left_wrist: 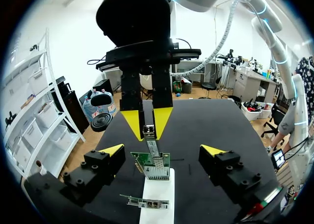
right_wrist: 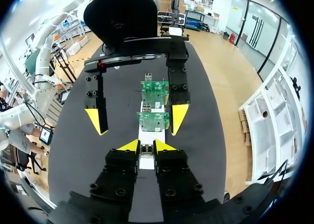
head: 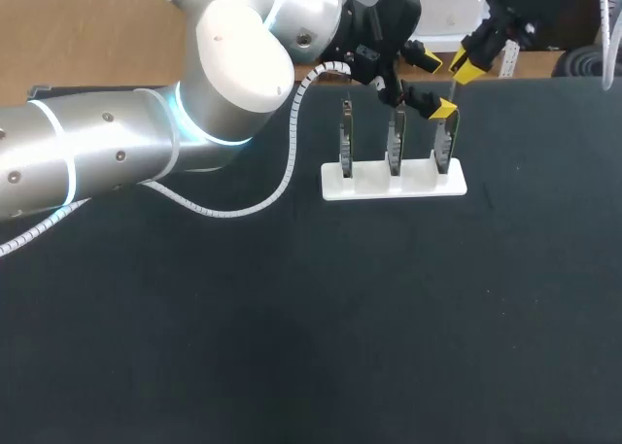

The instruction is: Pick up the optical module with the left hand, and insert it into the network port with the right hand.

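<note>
Left arm (head: 117, 153) comes in across the black surface (head: 292, 347) from the left.

A white slotted holder (head: 389, 185) stands mid-surface toward the far edge. It carries three green circuit boards (head: 396, 143) upright in a row.

Left gripper (head: 439, 86) sits at the right-hand board (head: 444, 148). Its fingers (left_wrist: 112, 149) are spread wide, one to each side of that board, and hold nothing.

Right gripper (head: 467, 68) is just right of and beyond the left gripper, above the same board. Its fingers (right_wrist: 130, 145) are clenched on the small metal optical module (right_wrist: 146, 150), grasping it from two sides.

In the left wrist view the module (left_wrist: 148, 132) hangs from the right fingers, pointing down at the board's network port (left_wrist: 157, 172). Its lower end is at or touching the mouth of the port. I cannot tell whether it has entered.

Progress, as a judgement:
- Done: the left-hand pick-up and the pass to the right hand look finished, since the module sits only in the right fingers.
- In hand: the insertion, with the module lined up over the port.
- Left: push the module fully home, release it, and draw both grippers clear of the holder.
</note>
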Available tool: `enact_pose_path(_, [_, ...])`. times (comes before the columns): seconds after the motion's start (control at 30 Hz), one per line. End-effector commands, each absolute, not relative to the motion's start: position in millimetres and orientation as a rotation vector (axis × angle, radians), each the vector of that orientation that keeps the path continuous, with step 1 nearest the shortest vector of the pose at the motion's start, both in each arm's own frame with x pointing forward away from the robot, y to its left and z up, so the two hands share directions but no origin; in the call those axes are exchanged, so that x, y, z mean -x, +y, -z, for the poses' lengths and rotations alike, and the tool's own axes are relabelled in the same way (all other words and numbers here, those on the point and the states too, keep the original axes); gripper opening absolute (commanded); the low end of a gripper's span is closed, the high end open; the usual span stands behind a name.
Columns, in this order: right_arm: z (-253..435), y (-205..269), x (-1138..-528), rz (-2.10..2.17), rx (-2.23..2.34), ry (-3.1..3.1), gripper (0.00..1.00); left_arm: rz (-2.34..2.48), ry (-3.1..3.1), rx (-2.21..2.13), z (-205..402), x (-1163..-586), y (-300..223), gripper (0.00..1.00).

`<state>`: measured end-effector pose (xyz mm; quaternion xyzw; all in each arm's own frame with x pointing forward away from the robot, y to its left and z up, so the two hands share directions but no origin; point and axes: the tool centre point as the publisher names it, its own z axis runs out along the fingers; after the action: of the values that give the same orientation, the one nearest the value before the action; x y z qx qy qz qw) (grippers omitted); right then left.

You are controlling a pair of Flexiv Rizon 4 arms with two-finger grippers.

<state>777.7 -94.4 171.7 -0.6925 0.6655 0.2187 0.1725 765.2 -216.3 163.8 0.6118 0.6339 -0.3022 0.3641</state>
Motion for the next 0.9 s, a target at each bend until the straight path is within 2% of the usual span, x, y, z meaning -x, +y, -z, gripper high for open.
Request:
enact_pose_path(0.03, [-170.9, -94.6, -776.2, -0.618, 1.959, 1.891, 0.0, 0.775, 1.63, -1.574, -163.8, -764.0, -215.3, 1.0])
enact_pose_path(0.9, [-172.1, -97.3, -772.9, -0.603, 1.953, 1.897, 0.0, 0.775, 1.63, -1.574, -163.8, -764.0, -215.3, 1.0])
